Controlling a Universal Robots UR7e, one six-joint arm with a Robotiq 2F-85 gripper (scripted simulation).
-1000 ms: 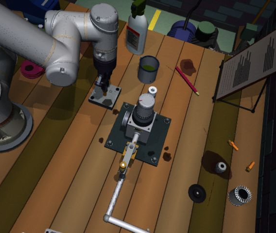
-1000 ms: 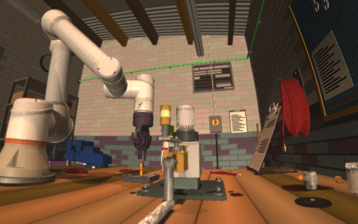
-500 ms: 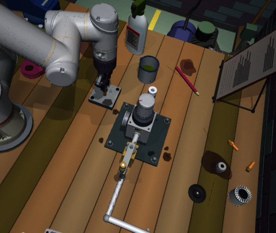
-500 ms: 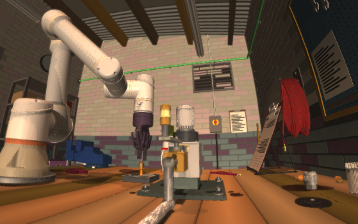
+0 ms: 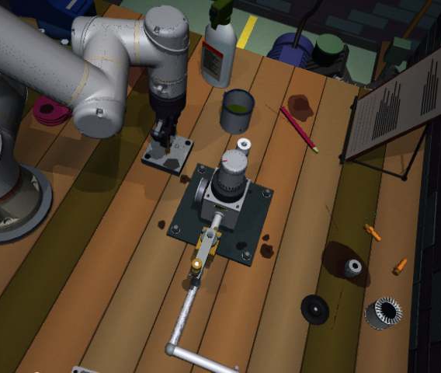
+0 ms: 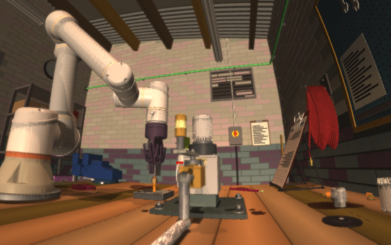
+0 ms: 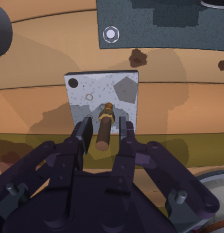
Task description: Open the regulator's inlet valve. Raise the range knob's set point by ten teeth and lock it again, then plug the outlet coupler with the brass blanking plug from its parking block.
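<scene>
My gripper (image 7: 103,133) hangs straight down over the grey parking block (image 5: 167,154), to the left of the regulator (image 5: 223,192) on its dark base plate. The brass blanking plug (image 7: 104,128) stands upright in the block, its stem rising between my fingers. The ribbed range knob (image 5: 232,168) tops the regulator, and the white outlet coupler (image 5: 243,145) sits just behind it. The inlet valve's lever (image 5: 204,251) points along the pipe toward the bench front. My gripper is open and holds nothing.
A grey cup (image 5: 237,110) and a spray bottle (image 5: 218,50) stand behind the regulator. A red pencil (image 5: 298,129) and a clipboard stand (image 5: 405,104) lie to the right. Small fittings, a disc (image 5: 315,309) and a ribbed sleeve (image 5: 382,313) sit near the right edge.
</scene>
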